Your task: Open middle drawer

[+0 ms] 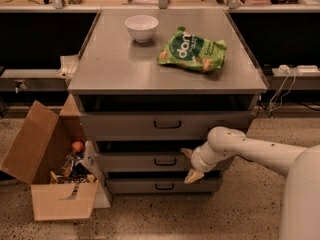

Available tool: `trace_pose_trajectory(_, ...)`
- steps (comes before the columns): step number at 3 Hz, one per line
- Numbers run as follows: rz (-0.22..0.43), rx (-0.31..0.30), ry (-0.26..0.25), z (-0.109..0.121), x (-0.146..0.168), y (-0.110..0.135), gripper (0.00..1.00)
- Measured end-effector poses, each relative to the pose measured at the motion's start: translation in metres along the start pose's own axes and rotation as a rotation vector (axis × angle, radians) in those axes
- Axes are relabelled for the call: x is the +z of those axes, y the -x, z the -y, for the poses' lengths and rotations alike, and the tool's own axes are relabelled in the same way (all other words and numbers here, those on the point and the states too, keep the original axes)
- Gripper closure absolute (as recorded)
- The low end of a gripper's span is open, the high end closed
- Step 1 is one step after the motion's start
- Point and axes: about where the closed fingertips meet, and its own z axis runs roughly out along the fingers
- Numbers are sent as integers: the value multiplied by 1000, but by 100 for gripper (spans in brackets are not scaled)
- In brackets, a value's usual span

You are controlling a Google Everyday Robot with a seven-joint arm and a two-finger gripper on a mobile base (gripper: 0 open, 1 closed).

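An open brown cardboard box stands at left. The wide grey metal middle drawer looks shut, its small dark bar handle free. The white gripper hangs just right of the handle, fingers spread wide; closing there, it could grip the handle.

White rounded arm, cream jaws at middle drawer

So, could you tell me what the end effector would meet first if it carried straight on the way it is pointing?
Most likely the front of the middle drawer, right of its handle. The end effector is beside it, pointing leftward at it, though depth is unclear.
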Motion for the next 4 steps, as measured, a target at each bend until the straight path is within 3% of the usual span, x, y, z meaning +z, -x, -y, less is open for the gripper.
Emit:
trace_pose_trajectory(2,7,-5,16,-3,-6,2,85)
trace_pose_trajectory(3,6,-6,39,-17,-19,3,100)
trace_pose_trajectory(4,6,-6,39,-16,-18,3,82)
